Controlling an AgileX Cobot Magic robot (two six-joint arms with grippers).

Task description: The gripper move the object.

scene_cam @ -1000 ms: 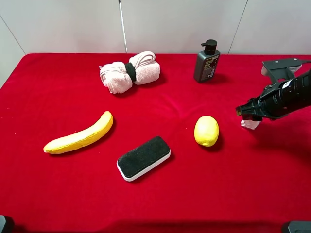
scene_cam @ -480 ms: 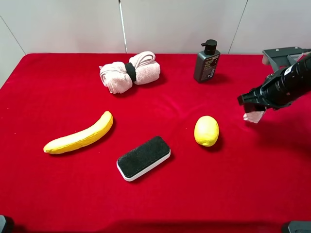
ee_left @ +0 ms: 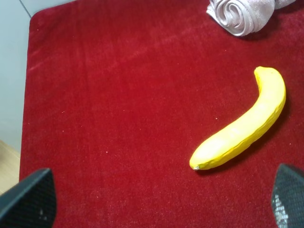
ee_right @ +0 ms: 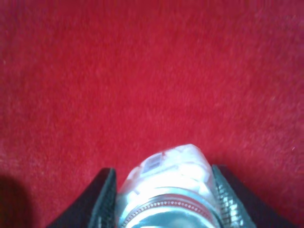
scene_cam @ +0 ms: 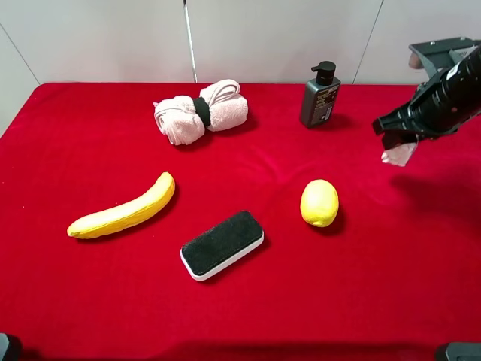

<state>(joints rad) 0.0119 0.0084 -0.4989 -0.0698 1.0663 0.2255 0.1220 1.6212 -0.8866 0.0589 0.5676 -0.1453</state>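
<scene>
Red cloth (scene_cam: 90, 301), right gripper (scene_cam: 395, 135) clamped on bottle (scene_cam: 398, 155), seemingly airborne, left gripper (ee_left: 159, 199) apart

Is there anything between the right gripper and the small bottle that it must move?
Nothing visible stands between them. The right gripper holds the small bottle directly between its fingers, one on each side, above the red cloth.

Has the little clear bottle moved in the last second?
Yes. The right gripper has carried the bottle up the view, from beside the lemon toward the pump bottle.
</scene>
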